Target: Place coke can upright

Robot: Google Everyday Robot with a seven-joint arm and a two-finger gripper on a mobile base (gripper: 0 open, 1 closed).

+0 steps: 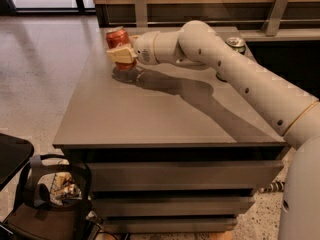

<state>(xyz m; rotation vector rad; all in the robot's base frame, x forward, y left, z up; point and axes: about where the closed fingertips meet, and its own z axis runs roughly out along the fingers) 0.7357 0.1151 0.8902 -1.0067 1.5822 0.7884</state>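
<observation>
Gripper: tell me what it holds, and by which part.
The gripper, over the far left corner of the table, holds the coke can by its middle.
</observation>
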